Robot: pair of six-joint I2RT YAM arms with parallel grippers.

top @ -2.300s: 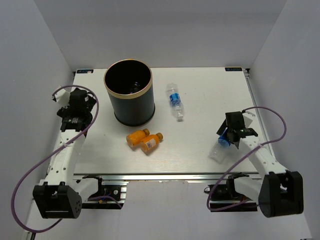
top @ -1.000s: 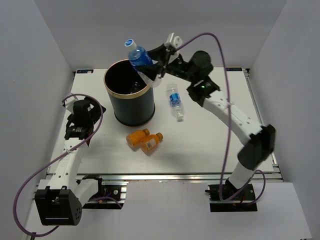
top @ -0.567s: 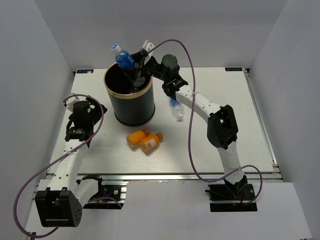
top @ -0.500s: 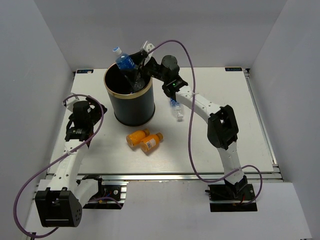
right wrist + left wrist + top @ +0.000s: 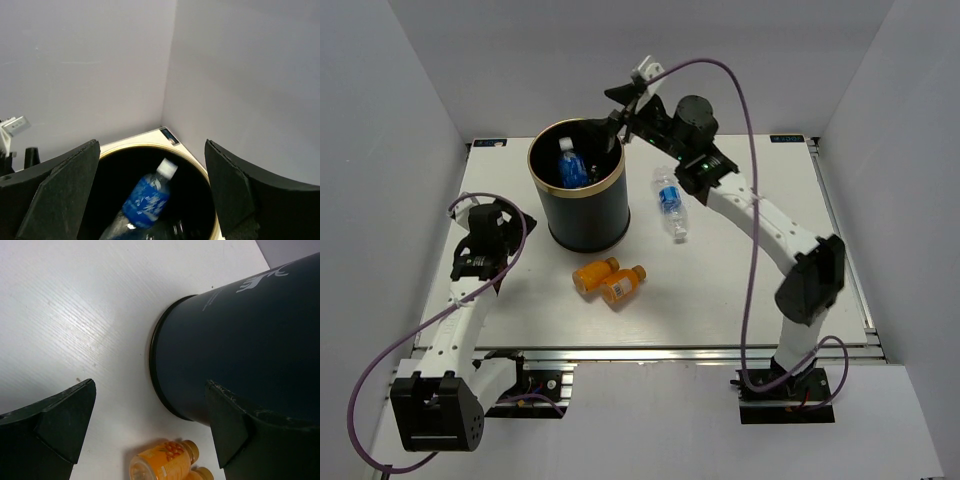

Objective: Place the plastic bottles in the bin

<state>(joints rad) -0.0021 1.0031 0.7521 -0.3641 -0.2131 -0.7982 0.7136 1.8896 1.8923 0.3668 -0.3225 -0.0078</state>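
The dark bin (image 5: 577, 198) with a gold-tan rim stands at the back left of the table. A clear water bottle with a blue label (image 5: 568, 166) is inside it, cap up; it shows blurred in the right wrist view (image 5: 148, 199). My right gripper (image 5: 625, 103) is open and empty above the bin's right rim. Another water bottle (image 5: 670, 202) lies right of the bin. Two orange bottles (image 5: 609, 279) lie side by side in front of the bin; one shows in the left wrist view (image 5: 162, 460). My left gripper (image 5: 483, 215) is open, left of the bin.
The bin's dark wall (image 5: 240, 340) fills the upper right of the left wrist view. White enclosure walls rise behind and beside the table (image 5: 740, 260). A purple cable (image 5: 750, 230) loops along the right arm.
My right gripper has let go of the water bottle, which has dropped into the bin. The gripper has risen and moved left to the bin. The left arm has moved down a little.
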